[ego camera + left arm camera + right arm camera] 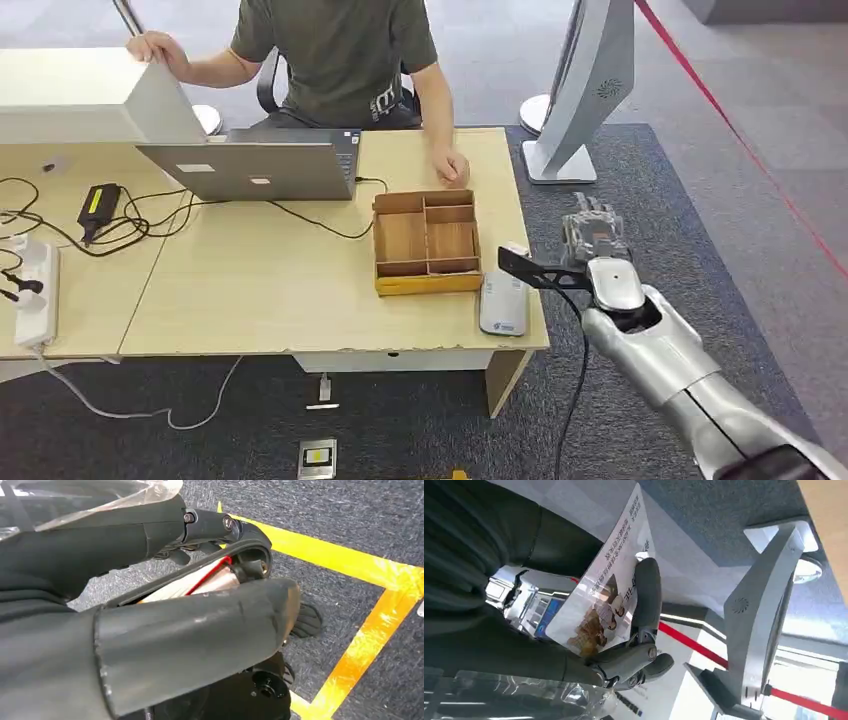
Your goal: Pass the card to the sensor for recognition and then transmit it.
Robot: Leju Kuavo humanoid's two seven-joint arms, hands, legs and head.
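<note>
Printed card [610, 594] pinched in right hand [594, 240], at three o'clock of white sensor [503, 301] on desk edge.

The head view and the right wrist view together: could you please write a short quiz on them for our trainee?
1. True or false: the right hand holds a card.
2. Which lies nearest the table's right front corner? A) laptop B) sensor C) wooden tray
3. Fill in: the person's hand rests on the table just behind the ____.

Key
1. True: its fingers press the printed card.
2. B.
3. Wooden tray.
</note>
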